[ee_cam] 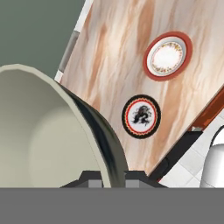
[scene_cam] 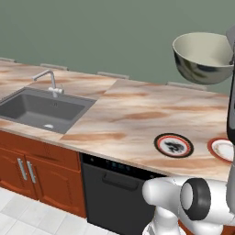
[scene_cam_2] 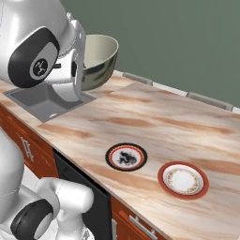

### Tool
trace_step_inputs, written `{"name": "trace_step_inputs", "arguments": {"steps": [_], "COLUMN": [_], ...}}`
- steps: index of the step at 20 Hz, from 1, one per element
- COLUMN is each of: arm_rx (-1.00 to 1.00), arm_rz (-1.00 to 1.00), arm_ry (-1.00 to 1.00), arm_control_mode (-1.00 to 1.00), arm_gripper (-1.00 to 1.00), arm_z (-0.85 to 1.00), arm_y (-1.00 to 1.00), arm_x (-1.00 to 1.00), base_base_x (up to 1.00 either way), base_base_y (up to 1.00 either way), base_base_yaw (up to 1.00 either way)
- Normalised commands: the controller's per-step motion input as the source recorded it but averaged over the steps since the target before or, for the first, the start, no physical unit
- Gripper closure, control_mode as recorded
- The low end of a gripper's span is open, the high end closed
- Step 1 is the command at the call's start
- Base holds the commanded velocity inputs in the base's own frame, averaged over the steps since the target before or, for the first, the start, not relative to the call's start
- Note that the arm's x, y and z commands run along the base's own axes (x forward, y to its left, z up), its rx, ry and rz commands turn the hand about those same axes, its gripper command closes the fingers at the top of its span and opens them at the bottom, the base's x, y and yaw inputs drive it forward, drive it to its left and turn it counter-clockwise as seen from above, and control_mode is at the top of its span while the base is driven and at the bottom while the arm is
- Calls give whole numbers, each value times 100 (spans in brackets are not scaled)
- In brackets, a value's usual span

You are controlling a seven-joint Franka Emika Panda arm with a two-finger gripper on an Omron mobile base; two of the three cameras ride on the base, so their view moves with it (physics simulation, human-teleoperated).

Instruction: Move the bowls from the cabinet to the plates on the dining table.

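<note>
A shiny grey metal bowl [scene_cam: 202,57] with a cream inside hangs high above the dining table [scene_cam: 124,114], tilted. My gripper [ee_cam: 113,180] is shut on the bowl's [ee_cam: 48,131] rim, one finger inside and one outside. In the right base view the bowl [scene_cam_2: 96,61] sticks out from behind my arm, up and left of the plates. The black-rimmed plate [scene_cam: 173,145] and the red-rimmed plate [scene_cam: 223,149] lie side by side near the table's front edge, both bare. They also show as the black-rimmed plate [ee_cam: 141,116] and the red-rimmed plate [ee_cam: 167,55]. The cabinet is out of view.
A grey sink [scene_cam: 41,110] with a metal faucet [scene_cam: 51,82] is set into the counter at the left. A black dishwasher [scene_cam: 114,193] and red-brown lower doors [scene_cam: 27,170] sit under the front edge. A green wall runs behind.
</note>
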Motion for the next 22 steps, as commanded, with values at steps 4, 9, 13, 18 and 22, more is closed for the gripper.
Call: {"name": "trace_step_inputs", "arguments": {"steps": [4, 9, 13, 18, 22], "arm_rx": [1, 2, 9, 4, 0], "arm_rz": [-3, -7, -6, -6, -10], "arm_ry": [6, 10, 3, 1, 7], "arm_control_mode": [-100, -100, -100, -100, -100], "arm_gripper": [100, 100, 100, 100, 100], "arm_z": [-23, -24, -21, -31, -45], "arm_y": [18, 16, 13, 6, 2], "arm_x": [-2, 0, 2, 0, -1], "base_base_x": [0, 0, 0, 0, 0], "base_base_y": [0, 0, 0, 0, 0], "base_base_yaw": [0, 0, 0, 0, 0]}}
